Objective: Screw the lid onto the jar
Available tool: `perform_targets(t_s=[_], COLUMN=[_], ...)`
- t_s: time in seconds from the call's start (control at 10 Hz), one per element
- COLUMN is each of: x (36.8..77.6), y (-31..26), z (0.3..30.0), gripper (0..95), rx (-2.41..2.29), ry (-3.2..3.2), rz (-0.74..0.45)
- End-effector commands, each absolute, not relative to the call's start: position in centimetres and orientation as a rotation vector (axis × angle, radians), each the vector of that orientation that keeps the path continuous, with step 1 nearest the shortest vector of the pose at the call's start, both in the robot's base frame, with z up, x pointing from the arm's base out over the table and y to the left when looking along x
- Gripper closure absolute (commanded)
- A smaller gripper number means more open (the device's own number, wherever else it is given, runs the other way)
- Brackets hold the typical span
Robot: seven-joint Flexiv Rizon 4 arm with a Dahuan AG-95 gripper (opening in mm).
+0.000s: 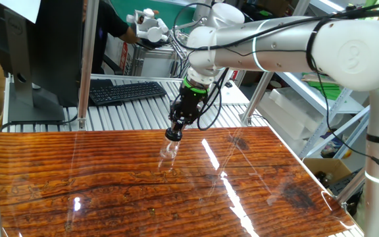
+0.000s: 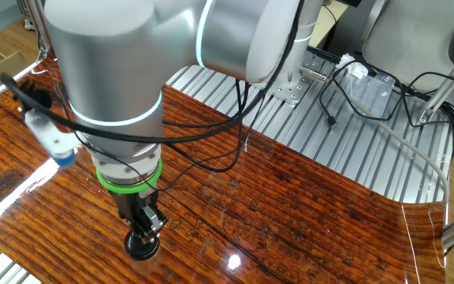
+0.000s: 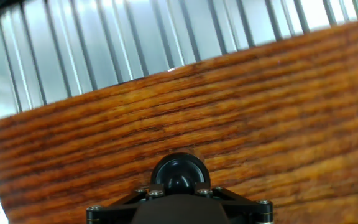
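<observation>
My gripper points down over the wooden table and is shut on the small round black lid. The clear slim jar is upright right below the lid; I cannot tell whether they touch. In the other fixed view the gripper holds the lid low over the wood, and the jar is hidden under it. In the hand view the lid shows as a black disc between the jaws at the bottom edge, and the jar is hidden.
A black keyboard and a monitor stand on the slatted metal bench behind the table. A metal post rises at the back left. Cables lie on the bench.
</observation>
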State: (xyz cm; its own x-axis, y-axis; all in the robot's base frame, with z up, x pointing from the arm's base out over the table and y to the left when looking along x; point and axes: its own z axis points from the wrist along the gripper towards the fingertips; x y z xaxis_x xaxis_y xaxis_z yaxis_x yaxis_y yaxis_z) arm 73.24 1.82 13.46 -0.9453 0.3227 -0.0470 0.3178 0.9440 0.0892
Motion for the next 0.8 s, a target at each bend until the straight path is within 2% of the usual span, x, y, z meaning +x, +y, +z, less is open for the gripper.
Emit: perform_targets(t_s=[0.1, 0.8], x=[73.35, 73.25], y=[1.62, 1.42], z=[12.93, 13.64], gripper=[95.0, 95.0], rx=[0.764, 1.229], ry=[2.989, 2.817], rz=[0.188, 0.31])
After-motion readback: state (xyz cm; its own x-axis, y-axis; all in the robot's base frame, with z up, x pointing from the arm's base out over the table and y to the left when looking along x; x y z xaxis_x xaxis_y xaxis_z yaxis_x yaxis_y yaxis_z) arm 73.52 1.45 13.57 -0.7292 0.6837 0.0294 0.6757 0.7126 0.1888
